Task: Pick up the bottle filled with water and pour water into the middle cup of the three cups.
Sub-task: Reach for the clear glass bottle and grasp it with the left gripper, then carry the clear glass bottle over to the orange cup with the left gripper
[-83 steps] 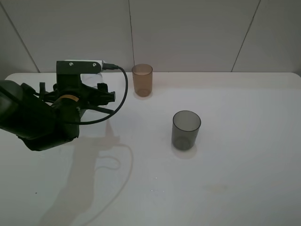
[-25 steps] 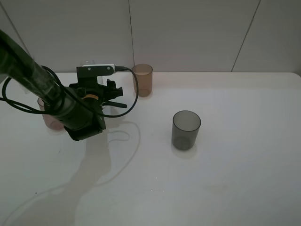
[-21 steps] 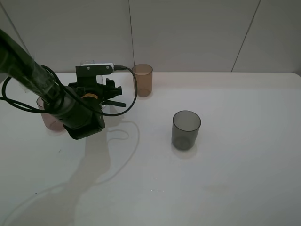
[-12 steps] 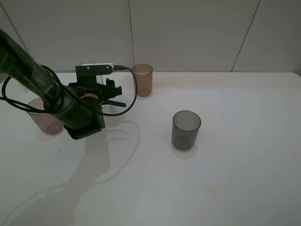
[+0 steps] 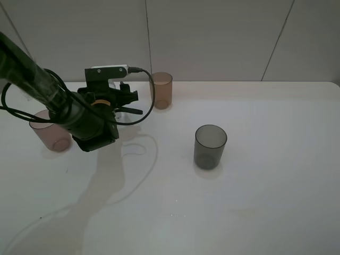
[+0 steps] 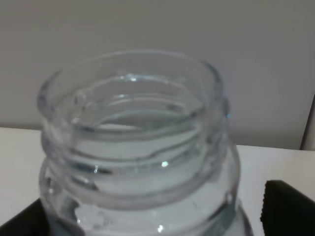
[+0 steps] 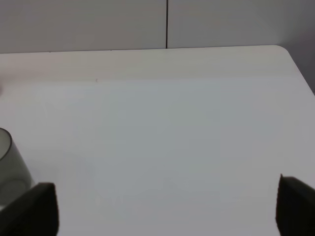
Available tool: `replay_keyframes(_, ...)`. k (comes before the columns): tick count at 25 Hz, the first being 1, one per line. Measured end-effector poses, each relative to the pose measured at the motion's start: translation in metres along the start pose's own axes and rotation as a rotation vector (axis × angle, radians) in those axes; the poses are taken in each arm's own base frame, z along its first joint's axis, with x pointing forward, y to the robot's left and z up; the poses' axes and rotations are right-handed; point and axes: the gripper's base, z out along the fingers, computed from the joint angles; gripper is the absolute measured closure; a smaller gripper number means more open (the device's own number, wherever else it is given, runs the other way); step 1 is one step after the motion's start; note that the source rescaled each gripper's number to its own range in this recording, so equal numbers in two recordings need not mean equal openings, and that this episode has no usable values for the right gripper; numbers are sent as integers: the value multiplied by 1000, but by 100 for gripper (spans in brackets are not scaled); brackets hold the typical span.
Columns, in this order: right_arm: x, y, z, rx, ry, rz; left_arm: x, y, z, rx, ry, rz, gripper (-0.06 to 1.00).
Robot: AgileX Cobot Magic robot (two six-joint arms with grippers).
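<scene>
The left gripper (image 5: 129, 104), jaws wide, clasps the capless bottle (image 6: 133, 147) at far left, just left of the middle cup (image 5: 160, 90); premature tilt would likely spill water short of it.

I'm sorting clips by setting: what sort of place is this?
Likely a robot test bench, not a home: a white table against blank wall panels, a black robot arm, and a pink cup, amber cup and grey cup set out.
</scene>
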Motion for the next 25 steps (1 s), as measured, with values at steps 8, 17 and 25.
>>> replay_keyframes(8, 0, 0, 0, 0, 0, 0, 2, 0, 1, 0, 3, 4, 26)
replay_keyframes(17, 0, 0, 0, 0, 0, 0, 16, 6, 6, -1, 25, 33, 29)
replay_keyframes(25, 0, 0, 0, 0, 0, 0, 18, 11, 12, 19, 22, 48, 88)
